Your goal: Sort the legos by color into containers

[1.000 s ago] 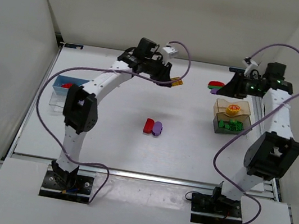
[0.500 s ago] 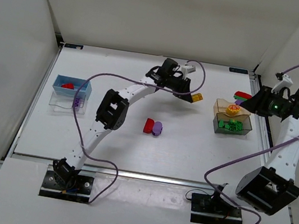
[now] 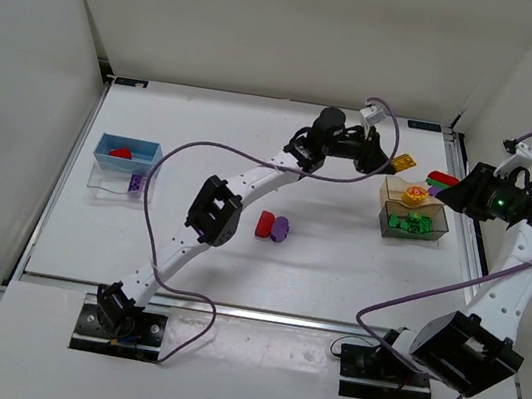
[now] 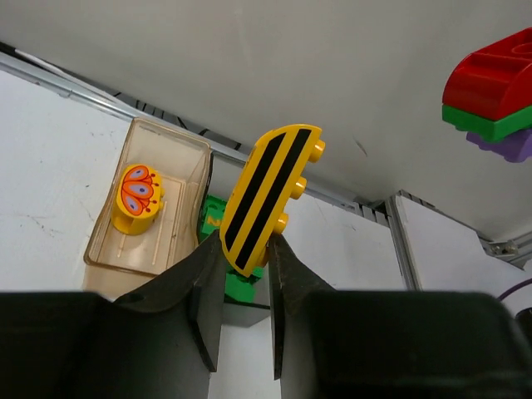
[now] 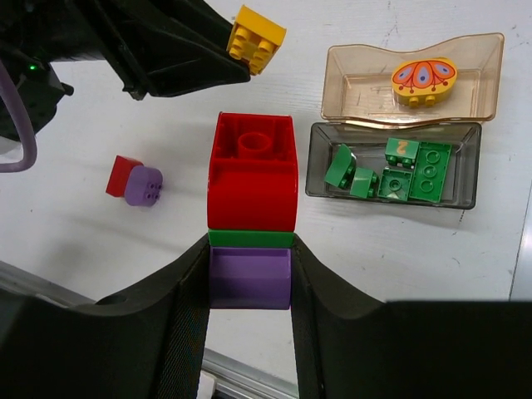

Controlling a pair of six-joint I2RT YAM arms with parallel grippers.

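My left gripper [image 3: 393, 162] is shut on a yellow block with black stripes [image 4: 264, 199] and holds it in the air just left of the tan-amber container [image 3: 391, 186]. That container holds a yellow butterfly block [image 3: 414, 195]. My right gripper [image 3: 455, 189] is shut on a red-green-purple stack [image 5: 251, 208], gripped at its purple block, raised to the right of the amber container. The dark-clear container [image 3: 386, 224] holds several green blocks [image 5: 391, 166]. A red block [image 3: 265, 224] and a purple block [image 3: 281, 228] lie side by side mid-table.
At the far left a blue container [image 3: 147, 149] holds a red block [image 3: 121, 151]. A clear container [image 3: 101, 184] in front of it holds a purple block [image 3: 135, 185]. White walls enclose the table on three sides.
My left arm has swung right with the yellow striped block, from the back middle to beside the amber container. My right gripper has pulled back to the right with the stack.
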